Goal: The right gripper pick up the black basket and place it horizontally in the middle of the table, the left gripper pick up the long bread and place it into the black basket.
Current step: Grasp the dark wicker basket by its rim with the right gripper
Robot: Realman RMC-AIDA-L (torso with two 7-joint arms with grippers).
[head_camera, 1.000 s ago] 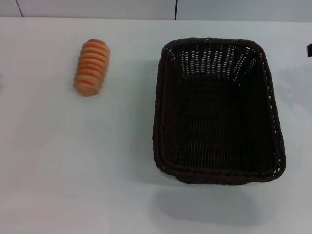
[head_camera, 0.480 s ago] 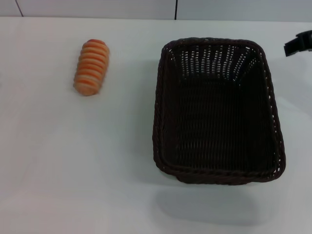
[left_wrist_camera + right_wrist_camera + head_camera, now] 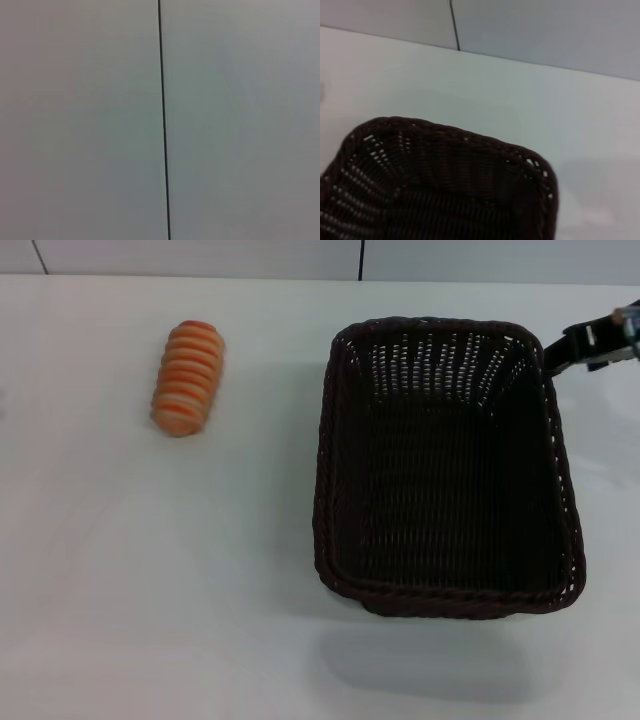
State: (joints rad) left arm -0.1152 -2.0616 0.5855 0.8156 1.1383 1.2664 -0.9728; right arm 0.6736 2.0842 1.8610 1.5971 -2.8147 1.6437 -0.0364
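The black basket [image 3: 445,465] stands on the white table [image 3: 200,570] right of centre, its long side running front to back; it is empty. Its far rim also shows in the right wrist view [image 3: 445,135]. The long bread [image 3: 188,376] lies on the table at the far left, apart from the basket. My right gripper [image 3: 580,345] reaches in from the right edge, its black finger part next to the basket's far right corner. My left gripper is out of view; its wrist view shows only a wall.
A grey wall with a dark vertical seam [image 3: 361,258] runs behind the table's far edge. The same kind of seam [image 3: 163,120] shows in the left wrist view.
My right gripper has come in from the right edge toward the basket's far right corner. The basket and bread have not moved.
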